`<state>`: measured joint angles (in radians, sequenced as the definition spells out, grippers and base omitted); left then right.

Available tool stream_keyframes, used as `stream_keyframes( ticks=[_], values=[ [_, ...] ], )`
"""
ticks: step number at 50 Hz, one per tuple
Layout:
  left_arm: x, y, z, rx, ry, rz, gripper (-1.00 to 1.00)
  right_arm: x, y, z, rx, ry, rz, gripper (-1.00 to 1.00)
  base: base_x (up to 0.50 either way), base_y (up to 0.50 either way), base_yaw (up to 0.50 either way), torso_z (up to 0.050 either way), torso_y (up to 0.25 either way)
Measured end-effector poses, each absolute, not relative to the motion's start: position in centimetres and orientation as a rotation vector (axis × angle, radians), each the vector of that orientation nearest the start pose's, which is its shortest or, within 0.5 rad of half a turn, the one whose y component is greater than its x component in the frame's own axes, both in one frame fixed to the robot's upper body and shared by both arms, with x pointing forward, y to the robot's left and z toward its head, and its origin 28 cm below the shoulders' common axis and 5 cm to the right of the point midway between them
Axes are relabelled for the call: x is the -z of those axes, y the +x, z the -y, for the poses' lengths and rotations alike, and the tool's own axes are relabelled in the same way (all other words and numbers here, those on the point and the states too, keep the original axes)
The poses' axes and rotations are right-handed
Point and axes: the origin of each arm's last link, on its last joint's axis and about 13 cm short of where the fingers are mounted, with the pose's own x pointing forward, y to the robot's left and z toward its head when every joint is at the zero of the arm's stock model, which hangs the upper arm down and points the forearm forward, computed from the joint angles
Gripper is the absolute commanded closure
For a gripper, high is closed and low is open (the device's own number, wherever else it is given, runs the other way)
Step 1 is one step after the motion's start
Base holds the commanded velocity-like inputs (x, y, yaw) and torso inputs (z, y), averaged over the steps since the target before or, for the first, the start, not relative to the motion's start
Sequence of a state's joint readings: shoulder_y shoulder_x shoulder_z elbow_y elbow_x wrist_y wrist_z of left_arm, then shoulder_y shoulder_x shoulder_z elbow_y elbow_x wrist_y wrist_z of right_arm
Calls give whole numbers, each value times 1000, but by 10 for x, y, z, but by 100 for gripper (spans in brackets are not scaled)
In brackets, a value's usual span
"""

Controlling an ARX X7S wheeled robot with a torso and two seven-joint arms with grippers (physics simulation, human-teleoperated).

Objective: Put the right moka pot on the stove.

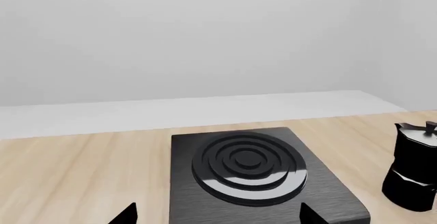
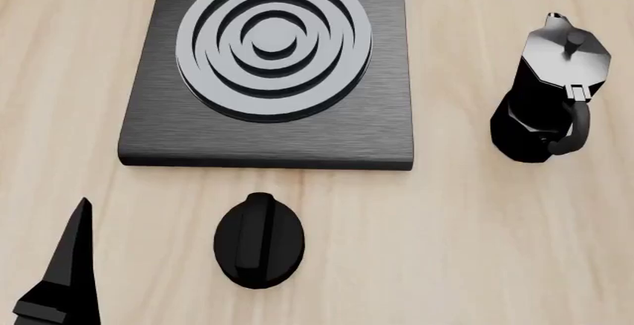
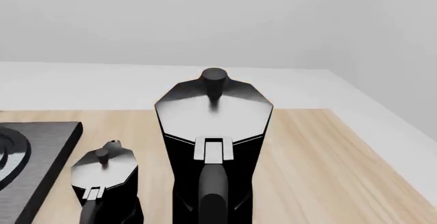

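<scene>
The left pincer (image 1: pixel 218 216) hangs wide open with nothing between its two black fingertips (image 1: pixel 127 214), which show apart at the edge of the left wrist view. Straight ahead of it and a little below, the stove (image 1: pixel 249 163) lies flat on the pale wooden table (image 1: pixel 82 173), its raised burner rings bare. From the head camera one slim black finger (image 2: pixel 71 266) of this pincer shows, off the stove's near left corner. The black oval knob (image 2: pixel 260 240) lies on the table to that finger's right, in front of the stove's near edge and apart from it.

The right pincer does not show in any picture, so I cannot tell how far open it is, but it holds the right moka pot. Its wrist camera looks straight at the right moka pot (image 3: pixel 213 112), which is held upright above the table close in front, its handle turned toward the camera and its knobbed lid shut. This pot is in the air above the table, well clear of the stove. Beyond it and toward the stove stands the other moka pot (image 3: pixel 102 175), also upright, handle toward the camera, near the stove's right edge without touching it. That second pot appears ahead and to the right of the left pincer in the left wrist view. A plain pale wall (image 1: pixel 204 35) rises behind the table.
</scene>
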<state>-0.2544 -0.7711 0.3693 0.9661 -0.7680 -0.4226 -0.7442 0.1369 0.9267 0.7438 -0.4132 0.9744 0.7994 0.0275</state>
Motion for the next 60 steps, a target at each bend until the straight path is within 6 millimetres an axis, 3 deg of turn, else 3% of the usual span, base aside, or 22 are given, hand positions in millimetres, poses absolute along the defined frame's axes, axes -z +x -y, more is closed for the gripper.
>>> stream_keyframes(
  ticks=[31, 60],
  values=[
    [-188, 158, -212, 178, 11, 314, -100, -253, 102, 297, 129, -73, 240, 100, 0, 0, 0, 0, 1],
    [-188, 157, -213, 185, 2, 322, -100, -244, 66, 275, 37, -80, 252, 100, 0, 0, 0, 1, 1]
  ],
)
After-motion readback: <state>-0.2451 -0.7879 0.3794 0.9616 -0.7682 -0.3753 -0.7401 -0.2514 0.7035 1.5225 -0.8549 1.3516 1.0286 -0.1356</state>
